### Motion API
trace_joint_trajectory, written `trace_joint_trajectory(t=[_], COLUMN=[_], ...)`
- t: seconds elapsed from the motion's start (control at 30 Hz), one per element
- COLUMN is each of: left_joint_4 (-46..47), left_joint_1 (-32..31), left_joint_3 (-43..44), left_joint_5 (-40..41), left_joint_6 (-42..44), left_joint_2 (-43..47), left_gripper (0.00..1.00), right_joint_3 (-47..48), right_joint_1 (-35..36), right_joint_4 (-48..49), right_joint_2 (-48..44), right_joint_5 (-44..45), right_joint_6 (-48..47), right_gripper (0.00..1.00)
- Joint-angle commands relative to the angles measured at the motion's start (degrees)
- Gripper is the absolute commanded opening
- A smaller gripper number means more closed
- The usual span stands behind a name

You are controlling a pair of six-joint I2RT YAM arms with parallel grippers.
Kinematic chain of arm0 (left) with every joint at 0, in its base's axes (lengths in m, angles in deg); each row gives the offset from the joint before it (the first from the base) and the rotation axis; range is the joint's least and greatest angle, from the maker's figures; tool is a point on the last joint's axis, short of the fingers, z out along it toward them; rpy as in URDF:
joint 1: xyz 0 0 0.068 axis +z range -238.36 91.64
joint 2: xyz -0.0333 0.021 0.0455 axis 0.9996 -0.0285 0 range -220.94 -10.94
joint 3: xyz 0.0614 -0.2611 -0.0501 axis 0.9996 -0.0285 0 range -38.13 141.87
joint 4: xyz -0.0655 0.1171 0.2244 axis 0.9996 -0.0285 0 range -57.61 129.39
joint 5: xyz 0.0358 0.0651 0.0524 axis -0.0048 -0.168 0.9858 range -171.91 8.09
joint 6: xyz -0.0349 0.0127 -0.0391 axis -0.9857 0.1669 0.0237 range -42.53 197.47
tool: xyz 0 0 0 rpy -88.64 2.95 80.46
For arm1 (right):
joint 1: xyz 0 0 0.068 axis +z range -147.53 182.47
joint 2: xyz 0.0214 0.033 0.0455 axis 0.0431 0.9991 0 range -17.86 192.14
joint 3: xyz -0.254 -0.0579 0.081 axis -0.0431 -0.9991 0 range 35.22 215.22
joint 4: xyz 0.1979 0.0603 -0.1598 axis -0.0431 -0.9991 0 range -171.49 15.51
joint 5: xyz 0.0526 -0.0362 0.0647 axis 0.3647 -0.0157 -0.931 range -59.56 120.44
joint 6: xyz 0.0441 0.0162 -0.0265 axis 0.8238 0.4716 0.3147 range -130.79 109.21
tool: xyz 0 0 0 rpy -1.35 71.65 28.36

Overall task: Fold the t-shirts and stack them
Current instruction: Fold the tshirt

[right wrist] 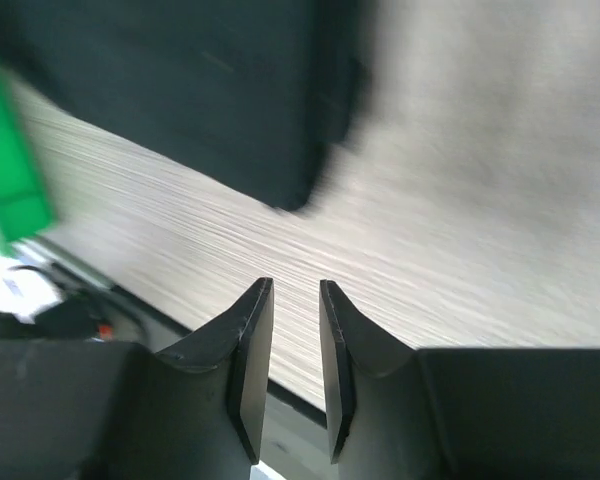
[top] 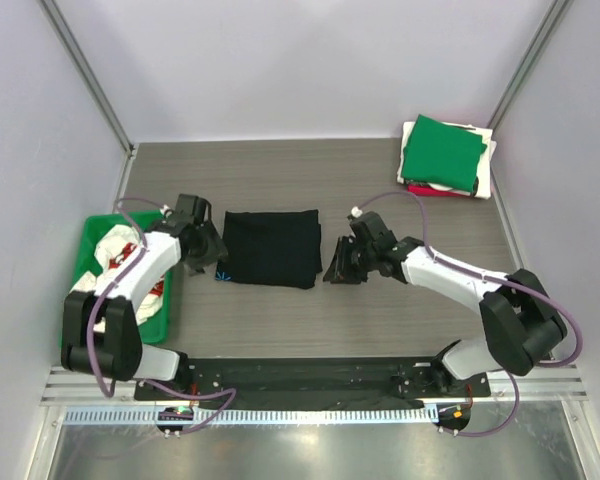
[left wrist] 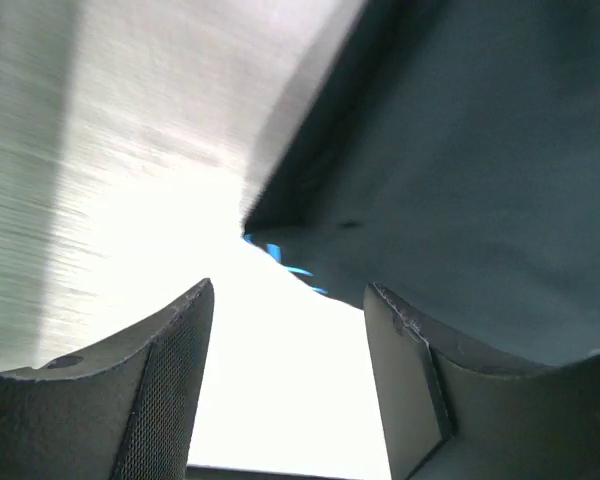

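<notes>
Sitting just right of the left end effector (left wrist: pixel 288 298) (spread wide) is the folded black cloth t-shirt (top: pixel 272 248); right end effector (right wrist: pixel 296 288) barely parted, both empty.

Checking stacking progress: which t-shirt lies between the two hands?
The black t-shirt, folded flat mid-table; the green t-shirt tops the far-right pile, and crumpled cloth sits in the tray.

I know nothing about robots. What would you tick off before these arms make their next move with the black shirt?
1. Black shirt folded flat, mid-table: ok.
2. Left jaws open beside its near-left corner: ok.
3. Right jaws empty, beside its right edge, only a narrow gap apart: not ok for gripping cloth.
4. Green shirt tops the far-right stack, nothing on it: ok.
5. White and red cloth crumpled in green tray: not ok.
</notes>
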Motion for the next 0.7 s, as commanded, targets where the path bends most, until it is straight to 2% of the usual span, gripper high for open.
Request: trace_joint_trajectory(t=[0.0,0.1,0.13,0.23,0.4,0.67], left_joint_4=[-8.09,-2.86,-1.35,2.26,6.21,9.47], left_joint_1=[0.13,0.13,0.13,-0.22,-0.40,2.23], left_joint_3=[9.19,13.15,14.38,17.98,23.00,25.64], left_joint_5=[5.96,-1.31,-6.47,-12.12,-15.74,-15.49], left_joint_6=[1.53,2.23,1.71,0.04,-1.90,-0.85], left_joint_2=[5.77,4.30,3.42,-3.41,-14.50,-33.92], left_gripper=[0.63,0.57,0.57,0.54,0.50,0.43], right_joint_3=[7.58,16.52,18.38,25.24,35.34,38.80], right_joint_1=[-0.02,-0.46,-0.81,-3.09,-6.87,-13.19], right_joint_4=[-1.35,0.84,1.80,5.24,7.70,11.48], right_joint_2=[-0.82,5.66,7.52,16.82,28.00,42.94], right_joint_5=[-0.06,-4.45,-5.76,-12.44,-12.81,-12.46], right_joint_6=[-1.52,-2.66,-2.75,-1.88,-2.22,-2.57], right_gripper=[0.31,0.32,0.32,0.33,0.34,0.34])
